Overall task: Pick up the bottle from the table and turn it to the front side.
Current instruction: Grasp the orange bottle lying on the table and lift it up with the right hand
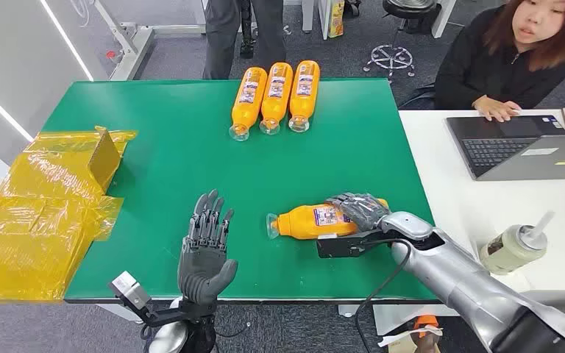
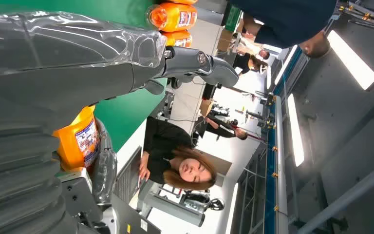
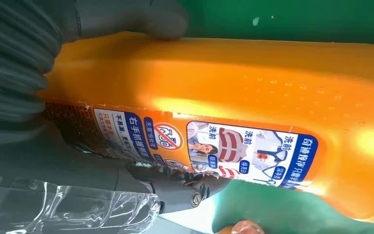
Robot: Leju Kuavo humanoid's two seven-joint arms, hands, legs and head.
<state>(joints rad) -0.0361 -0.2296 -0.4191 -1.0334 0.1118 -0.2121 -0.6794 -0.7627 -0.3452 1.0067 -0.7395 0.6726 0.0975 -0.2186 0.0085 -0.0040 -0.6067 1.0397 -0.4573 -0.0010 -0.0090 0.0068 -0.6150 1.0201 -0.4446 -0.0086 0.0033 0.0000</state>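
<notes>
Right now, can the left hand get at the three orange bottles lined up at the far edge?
Probably, with a long stretch: open left hand faces bare green table up to the three orange bottles.

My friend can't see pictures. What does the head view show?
The robot's right hand grips an orange bottle lying on a green table, while its left hand hovers open nearby. Three more orange bottles lie side by side at the far edge.
</notes>
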